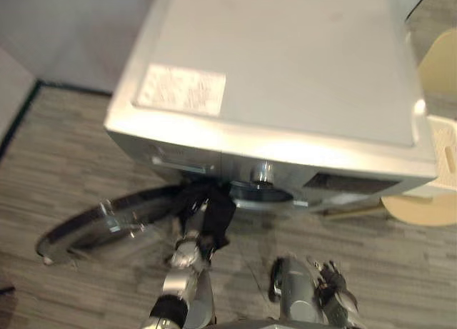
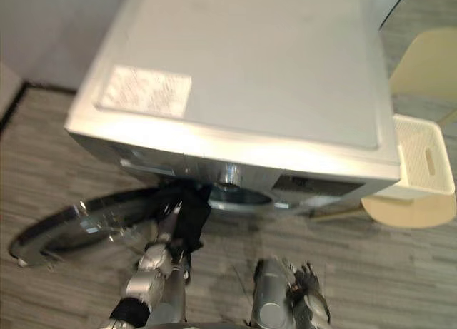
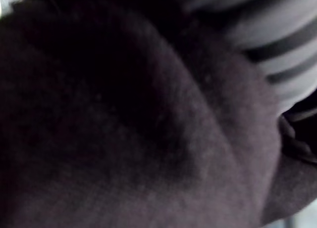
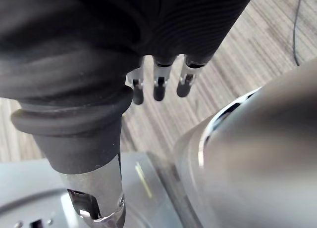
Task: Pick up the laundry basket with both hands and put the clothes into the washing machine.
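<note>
1. The step in hand looked like loading: the left hand (image 1: 187, 254) reached toward the front of the washing machine (image 1: 285, 58), with a dark garment (image 1: 213, 211) bunched at its far end, just below the drum opening (image 1: 260, 195).
2. The garment covered the left hand's fingers, so I could not tell how they were set on it.
3. The left wrist view showed the dark garment pressed close, with the hand's own ribbed grey covering beside it.
4. The round door (image 1: 93, 225) hung open to the left.
5. The right hand (image 1: 335, 290) hung near and right, fingers (image 4: 158, 87) relaxed and apart, holding nothing.
6. The laundry basket (image 2: 421, 158) sat just right of the machine, by a cream seat (image 2: 407, 208).
7. The next move probably called for pushing the garment fully past the opening's rim before letting go.
</note>
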### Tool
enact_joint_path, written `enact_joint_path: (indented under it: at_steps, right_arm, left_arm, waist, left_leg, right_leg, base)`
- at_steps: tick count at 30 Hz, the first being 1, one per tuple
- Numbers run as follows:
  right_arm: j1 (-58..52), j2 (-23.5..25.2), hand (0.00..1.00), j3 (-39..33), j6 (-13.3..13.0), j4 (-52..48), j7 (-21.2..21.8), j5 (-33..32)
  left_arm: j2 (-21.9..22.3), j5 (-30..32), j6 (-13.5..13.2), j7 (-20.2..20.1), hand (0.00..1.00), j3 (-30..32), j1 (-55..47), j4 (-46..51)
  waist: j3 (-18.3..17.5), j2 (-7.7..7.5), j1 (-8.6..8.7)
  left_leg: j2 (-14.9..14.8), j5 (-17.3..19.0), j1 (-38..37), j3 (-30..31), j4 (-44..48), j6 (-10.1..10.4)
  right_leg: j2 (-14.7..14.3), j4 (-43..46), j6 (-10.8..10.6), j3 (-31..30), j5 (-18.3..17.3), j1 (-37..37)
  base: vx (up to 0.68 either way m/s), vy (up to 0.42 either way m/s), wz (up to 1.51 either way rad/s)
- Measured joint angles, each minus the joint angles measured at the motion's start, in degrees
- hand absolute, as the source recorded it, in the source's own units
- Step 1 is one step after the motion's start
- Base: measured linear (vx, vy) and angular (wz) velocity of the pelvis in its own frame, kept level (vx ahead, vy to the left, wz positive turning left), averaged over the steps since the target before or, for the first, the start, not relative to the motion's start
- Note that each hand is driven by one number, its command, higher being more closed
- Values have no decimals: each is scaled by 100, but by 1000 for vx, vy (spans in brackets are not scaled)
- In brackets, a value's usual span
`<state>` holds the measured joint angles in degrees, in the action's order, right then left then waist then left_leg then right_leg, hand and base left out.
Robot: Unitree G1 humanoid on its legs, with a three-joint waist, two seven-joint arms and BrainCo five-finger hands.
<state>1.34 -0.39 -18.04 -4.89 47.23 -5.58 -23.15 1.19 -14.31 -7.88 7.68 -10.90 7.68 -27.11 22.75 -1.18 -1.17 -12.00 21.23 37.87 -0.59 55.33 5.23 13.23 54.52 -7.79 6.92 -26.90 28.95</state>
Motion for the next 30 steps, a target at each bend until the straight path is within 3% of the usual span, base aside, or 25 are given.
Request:
enact_joint_path:
  at_steps: [6, 10, 13, 16, 17, 20, 22, 24, 25, 30]
  right_arm:
    - [374, -131, 0, 111, -167, -599, -238, -409]
    - [402, -174, 0, 321, -371, -1097, -422, -662]
    - [405, -189, 0, 479, -403, -1321, -433, -790]
    - [441, -165, 0, 629, -488, -1529, -420, -828]
    - [499, -161, 0, 693, -504, -1553, -406, -828]
    - [493, -120, 0, 675, -550, -1467, -288, -827]
    - [415, -104, 0, 649, -530, -1266, -252, -827]
    - [329, -59, 0, 612, -529, -1217, -184, -828]
    - [275, -36, 0, 571, -532, -1211, -166, -828]
    - [98, 19, 0, 500, -474, -1026, 41, -842]
  left_arm:
    - [215, -128, 13, 73, 100, -710, 750, 67]
    - [215, -191, 54, 382, 100, -701, 1641, -153]
    - [180, 141, 143, 552, 100, -414, 2491, -665]
    - [-314, 277, 347, 695, 100, 164, 3491, -1151]
    - [-683, 268, 438, 754, 100, 374, 3884, -1248]
    - [-1565, 271, 513, 789, 100, 709, 4714, -1298]
    - [-2015, 359, 517, 908, 100, 782, 5172, -1146]
    - [-2264, 423, 510, 990, 100, 816, 5481, -888]
    - [-2276, 395, 193, 1066, 100, 866, 5554, -737]
    - [-2519, 442, 207, 1576, 100, 220, 5723, -390]
  waist:
    - [395, 3, 2]
    - [565, -44, 5]
    - [658, -102, 57]
    - [718, -214, 205]
    - [741, -262, 264]
    - [746, -271, 406]
    - [746, -272, 411]
    - [746, -272, 410]
    - [758, -295, 453]
    - [775, -328, 494]
  left_leg:
    - [-78, 339, 1579, 196, 1386, -13]
    - [-305, 373, 2359, 259, 1966, 34]
    - [-413, 439, 2651, 263, 2252, 71]
    - [-616, 477, 2930, 213, 2460, 51]
    - [-696, 505, 3006, 180, 2510, 66]
    - [-838, 515, 3194, 110, 2543, 65]
    - [-937, 525, 3202, 40, 2540, 54]
    - [-1006, 526, 3202, 36, 2516, 55]
    - [-1019, 525, 3203, 31, 2472, 55]
    - [-1050, 533, 3218, 15, 2454, 39]
  right_leg:
    - [-1, 1597, 25, -365, -438, 1687]
    - [-244, 2165, 75, -569, -463, 2593]
    - [-355, 2410, 76, -693, -463, 2959]
    - [-551, 2553, 81, -828, -419, 3333]
    - [-648, 2569, 78, -895, -381, 3470]
    - [-784, 2549, 91, -979, -267, 3751]
    - [-857, 2515, 113, -1021, -226, 3823]
    - [-929, 2430, 113, -1019, -180, 3827]
    - [-952, 2354, 105, -1012, -138, 3825]
    - [-996, 2183, 81, -1028, 7, 3814]
  base:
    - [-205, -10, -12]
    - [-131, -42, -34]
    - [-94, -18, -34]
    - [-75, -38, -37]
    - [-44, -27, -47]
    - [-11, -26, -36]
    - [37, -36, -26]
    - [38, -5, -21]
    - [37, 8, -18]
    - [5, 29, -10]
